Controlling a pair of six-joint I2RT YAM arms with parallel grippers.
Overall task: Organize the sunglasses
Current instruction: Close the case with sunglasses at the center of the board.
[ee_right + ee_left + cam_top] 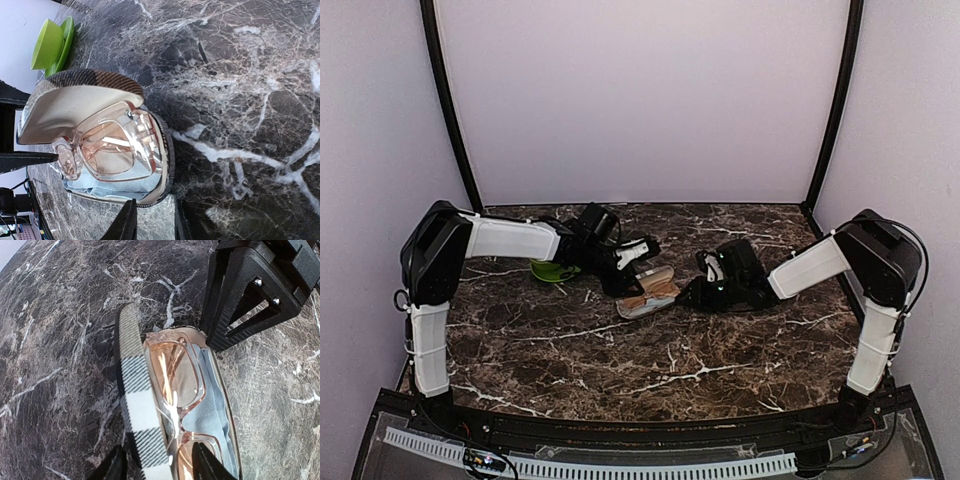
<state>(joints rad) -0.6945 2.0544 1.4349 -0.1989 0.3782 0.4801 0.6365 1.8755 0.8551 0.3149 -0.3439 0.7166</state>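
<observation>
I see pale lilac walls (640,90) around a dark brown marble table (650,350), flat and glossy, with white veins. At its centre lies an open oval plaid fabric case (85,82), cream inside. In it rest the translucent pink plastic sunglasses (107,147), on a light blue cloth (212,405). The left gripper (160,465) straddles one end of the lid, half spread. The right gripper (154,220) stands narrowly parted at the opposite rim. I cannot tell if either one pinches. A glossy green rounded object (50,42) lies farther back.
</observation>
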